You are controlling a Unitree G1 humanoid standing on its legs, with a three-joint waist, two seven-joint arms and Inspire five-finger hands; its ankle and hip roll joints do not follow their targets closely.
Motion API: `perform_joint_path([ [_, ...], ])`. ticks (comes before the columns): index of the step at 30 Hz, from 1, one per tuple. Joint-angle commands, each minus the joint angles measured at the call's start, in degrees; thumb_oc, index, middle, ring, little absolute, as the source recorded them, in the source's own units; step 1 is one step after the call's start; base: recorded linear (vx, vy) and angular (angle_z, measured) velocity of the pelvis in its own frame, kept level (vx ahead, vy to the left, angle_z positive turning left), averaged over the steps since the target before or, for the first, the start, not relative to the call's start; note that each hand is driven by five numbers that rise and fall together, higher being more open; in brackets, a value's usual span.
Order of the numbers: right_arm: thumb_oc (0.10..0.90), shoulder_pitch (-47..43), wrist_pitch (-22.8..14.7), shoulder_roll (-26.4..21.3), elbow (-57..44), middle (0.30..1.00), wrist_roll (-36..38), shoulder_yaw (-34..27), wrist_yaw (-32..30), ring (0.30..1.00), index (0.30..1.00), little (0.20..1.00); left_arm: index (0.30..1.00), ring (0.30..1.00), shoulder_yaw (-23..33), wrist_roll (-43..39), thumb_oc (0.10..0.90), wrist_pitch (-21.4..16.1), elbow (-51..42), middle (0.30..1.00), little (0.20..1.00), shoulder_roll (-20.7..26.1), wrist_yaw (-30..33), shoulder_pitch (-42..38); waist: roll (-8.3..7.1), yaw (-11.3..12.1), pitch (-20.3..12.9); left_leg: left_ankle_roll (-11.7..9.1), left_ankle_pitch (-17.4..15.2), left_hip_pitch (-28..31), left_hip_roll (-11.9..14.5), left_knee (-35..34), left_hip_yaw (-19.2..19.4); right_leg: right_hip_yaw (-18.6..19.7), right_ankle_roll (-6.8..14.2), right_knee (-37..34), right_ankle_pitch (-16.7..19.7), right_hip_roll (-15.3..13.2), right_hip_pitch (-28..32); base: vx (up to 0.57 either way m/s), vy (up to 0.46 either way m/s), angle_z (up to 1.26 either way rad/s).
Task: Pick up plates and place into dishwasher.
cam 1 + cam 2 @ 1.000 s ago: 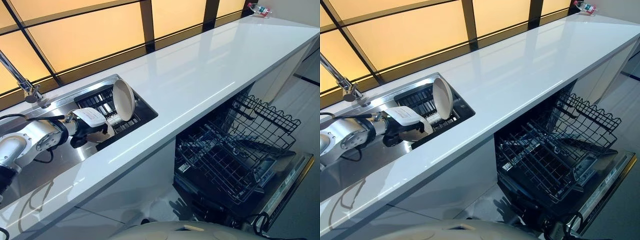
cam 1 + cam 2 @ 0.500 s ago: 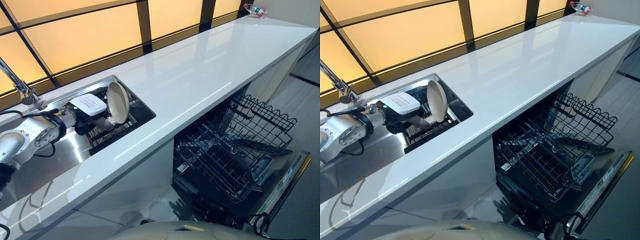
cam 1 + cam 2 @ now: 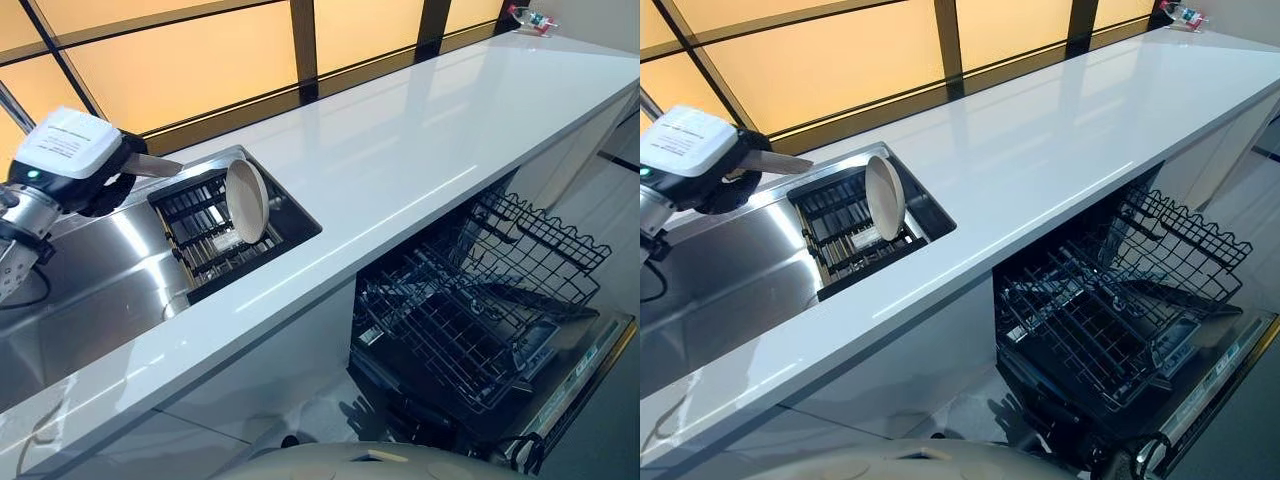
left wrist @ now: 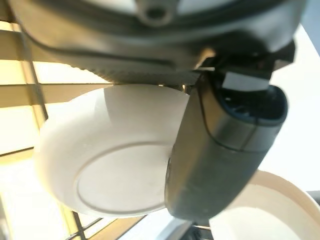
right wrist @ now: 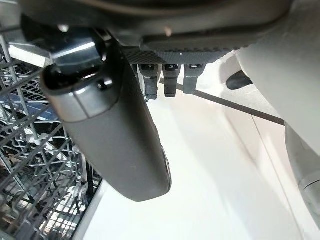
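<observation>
Above sink (image 3: pixel 110 290), left robot hand (image 3: pixel 95 175) gripping plate (image 4: pixel 100 160)

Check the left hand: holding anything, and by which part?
Yes. The left hand holds a round white plate by its rim, thumb across the underside. A second white plate stands in the sink rack.

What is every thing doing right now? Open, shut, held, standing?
left hand, shut on the held plate, above the sink
held plate, lifted in the left hand
other plate, standing on edge in the sink rack
dishwasher, door open, basket pulled out
right hand, idle near the basket
</observation>
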Motion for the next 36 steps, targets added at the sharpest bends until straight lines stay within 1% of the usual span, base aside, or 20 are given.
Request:
perform_joint_path([
  [1,0.800,0.13,0.93,2.18,-6.15,0.900,-0.89,2.57,6.70,0.900,0.900,0.900,0.300,0.300,12.41,-2.85,0.100,-1.49,-3.03,0.300,0.200,5.87,7.54,-4.78,1.01,-1.34,0.64,6.81,-9.12,2.54,-9.24,0.44,3.49,-0.89,1.13,2.44,-5.71,3.26,0.40,0.00,0.000,0.00],
  [4,0.800,1.20,0.22,2.48,-11.06,0.900,-0.63,4.41,7.64,0.900,0.900,0.900,0.300,0.300,12.58,-1.94,0.100,-2.21,-5.67,0.300,0.200,4.07,7.89,-4.26,0.63,-1.53,0.79,6.90,-9.11,2.40,-9.39,0.44,3.35,-0.93,1.37,2.68,-5.56,2.96,0.06,-0.01,0.020,0.08],
  [7,0.800,2.63,-1.78,2.63,-16.05,0.900,-1.25,5.82,7.95,0.900,0.900,0.900,0.300,0.300,12.24,-1.41,0.100,-2.76,-7.64,0.300,0.200,2.38,7.71,-4.04,0.31,-2.02,0.94,7.01,-9.08,2.27,-9.65,0.44,3.26,-0.71,1.77,2.61,-5.11,2.66,-0.28,-0.01,0.032,0.01],
  [9,0.800,3.99,-2.24,2.71,-20.54,0.900,-2.04,6.68,7.61,0.900,0.900,0.900,0.300,0.300,11.68,-0.98,0.100,-2.60,-8.54,0.300,0.200,1.38,7.89,-4.05,0.13,-2.62,1.04,7.14,-9.10,2.09,-9.88,0.44,3.27,-0.21,2.11,2.47,-4.70,2.41,-0.68,-0.03,0.049,-0.02],
  [13,0.800,6.07,-2.25,2.57,-27.29,0.900,-3.63,7.80,6.83,0.900,0.900,0.900,0.300,0.300,11.04,-1.06,0.100,-2.76,-8.74,0.300,0.200,0.97,8.44,-3.62,-0.10,-3.57,1.33,7.31,-9.13,1.92,-10.18,0.44,3.82,0.55,2.90,2.40,-3.81,1.85,-1.46,-0.04,0.064,-0.06],
  [17,0.800,8.30,1.18,1.73,-35.20,0.900,-4.02,8.64,7.90,0.900,0.900,0.900,0.300,0.300,9.93,-1.48,0.100,-2.44,-8.50,0.300,0.200,1.68,9.96,-2.61,-0.33,-4.77,1.82,7.56,-9.16,1.92,-10.29,0.44,4.82,1.61,3.79,3.01,-3.03,1.29,-2.62,-0.04,0.078,-0.13],
  [22,0.800,9.94,5.34,-0.67,-44.79,0.900,1.55,8.62,10.05,0.900,0.900,0.900,0.300,0.300,8.63,0.10,0.100,-2.66,-8.23,0.300,0.200,1.07,14.24,0.06,-1.05,-5.40,2.64,7.74,-8.96,1.92,-10.17,0.44,6.20,1.73,4.45,4.72,-2.76,0.79,-4.04,-0.04,0.065,-0.13],
  [26,0.800,10.62,6.63,-2.64,-49.74,0.900,5.07,6.96,11.49,0.900,0.900,0.900,0.300,0.300,9.60,0.84,0.100,-3.43,-8.26,0.300,0.200,0.65,17.33,2.98,-1.67,-5.59,2.93,7.78,-8.78,1.81,-10.03,0.44,6.93,1.88,4.52,4.80,-2.62,0.75,-4.10,-0.02,0.042,-0.10],
  [28,0.800,11.06,8.19,-4.61,-53.18,0.900,6.54,5.36,13.55,0.900,0.900,0.900,0.300,0.300,10.33,1.39,0.100,-3.43,-8.60,0.300,0.200,0.15,19.38,5.11,-2.04,-5.72,2.92,7.74,-8.70,1.69,-9.94,0.44,7.35,2.03,4.46,4.54,-2.56,0.82,-3.93,-0.01,0.031,-0.14],
  [31,0.800,11.54,8.93,-7.25,-56.55,0.900,7.61,3.59,18.44,0.900,0.900,0.900,0.300,0.300,11.35,1.43,0.100,-3.48,-8.91,0.300,0.200,-0.42,21.46,7.37,-2.47,-5.82,2.82,7.75,-8.63,1.61,-9.81,0.44,7.70,2.20,4.36,4.21,-2.46,0.91,-3.74,-0.01,0.013,-0.11],
  [32,0.800,11.71,8.61,-8.77,-58.67,0.900,9.26,2.31,20.19,0.900,0.900,0.900,0.300,0.300,11.74,1.00,0.100,-3.47,-9.02,0.300,0.200,-0.53,22.52,8.39,-2.72,-5.85,2.77,7.73,-8.58,1.56,-9.75,0.44,7.79,2.26,4.29,4.11,-2.46,0.97,-3.66,0.00,0.005,-0.07],
  [33,0.800,11.63,7.44,-10.06,-60.19,0.900,11.28,1.23,20.59,0.900,0.900,0.900,0.300,0.300,12.00,0.75,0.100,-3.58,-8.99,0.300,0.200,-0.76,23.28,9.12,-2.91,-5.86,2.71,7.73,-8.54,1.53,-9.72,0.44,7.81,2.29,4.20,4.06,-2.45,1.03,-3.62,0.00,0.002,-0.04],
  [36,0.800,10.74,3.59,-12.35,-64.00,0.900,16.24,-2.40,18.44,0.900,0.900,0.900,0.300,0.300,12.68,-0.57,0.100,-3.62,-9.22,0.300,0.200,-1.41,24.46,10.39,-3.15,-6.13,2.54,7.77,-8.44,1.44,-9.58,0.44,7.92,2.74,4.02,3.90,-2.36,1.20,-3.64,0.00,-0.002,-0.02],
])
